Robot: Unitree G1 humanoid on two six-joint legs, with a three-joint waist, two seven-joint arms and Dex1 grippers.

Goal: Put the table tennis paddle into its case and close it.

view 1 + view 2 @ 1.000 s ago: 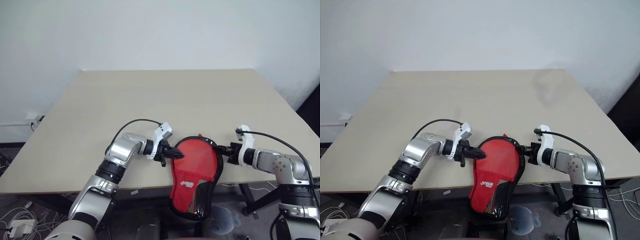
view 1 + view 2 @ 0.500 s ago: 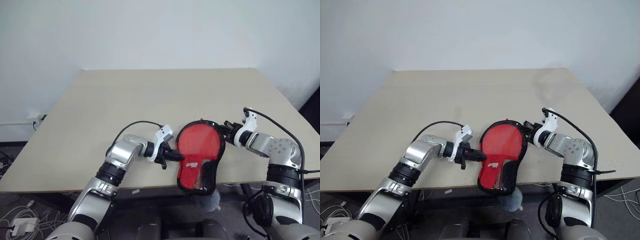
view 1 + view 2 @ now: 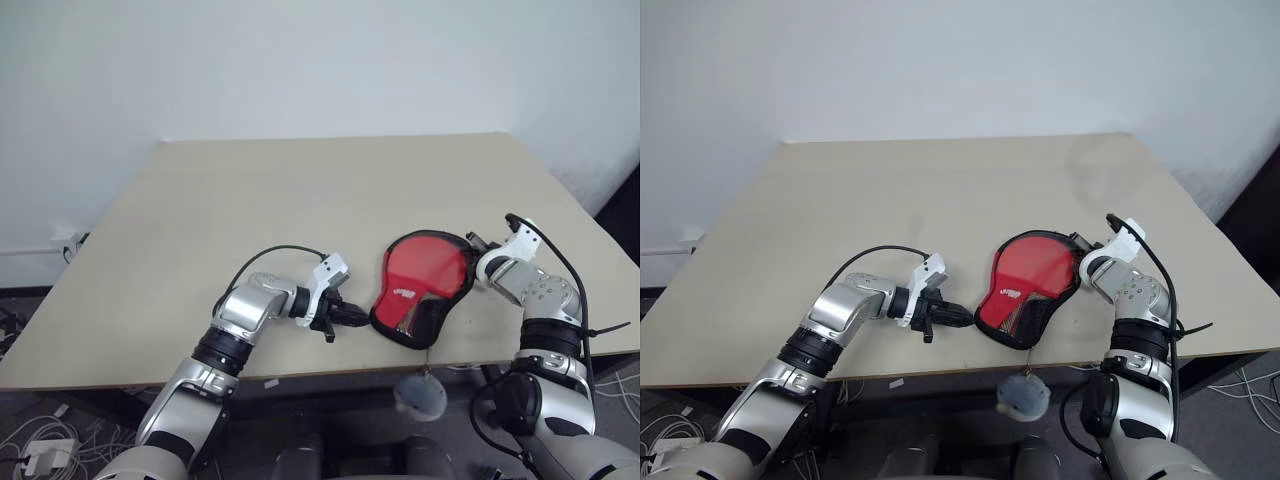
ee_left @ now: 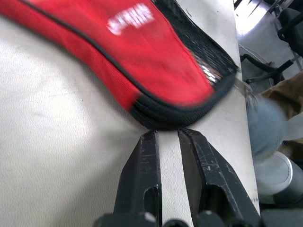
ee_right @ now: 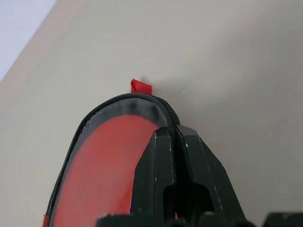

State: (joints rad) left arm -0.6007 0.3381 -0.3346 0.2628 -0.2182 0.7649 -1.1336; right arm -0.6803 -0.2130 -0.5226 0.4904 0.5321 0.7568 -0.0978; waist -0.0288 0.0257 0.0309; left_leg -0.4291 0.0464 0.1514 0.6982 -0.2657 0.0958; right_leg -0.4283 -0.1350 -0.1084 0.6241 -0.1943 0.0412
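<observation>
Across the pale table (image 3: 300,190), which fills the middle of the scene and ends at a white wall on the far side, most of the surface is left bare, so that the work is kept to the near right part, within reach of both arms. The case (image 3: 425,280) is laid flat there, near the table's front edge, with its clear, red-printed half turned up and its narrow handle end pointed toward the near edge; its black zip rim appears to run closed around the outline, which suggests that the closing step is largely done, though the zip's end cannot be made out. The table tennis paddle (image 3: 1032,270) is judged to lie inside, its red face being seen through the clear plastic, and it cannot be told fully apart from the print. The right gripper (image 3: 478,250) is set at the case's far right rim, its fingers pressed together on the black edge, presumably to steer or steady the case on the table. The left gripper (image 3: 352,316) is held just beside the handle end, on the left, with its fingers nearly together around nothing, a narrow gap showing between them in the left wrist view; it seems placed as a stop against sliding. A small red tab (image 5: 141,86) protrudes at the far rim.
</observation>
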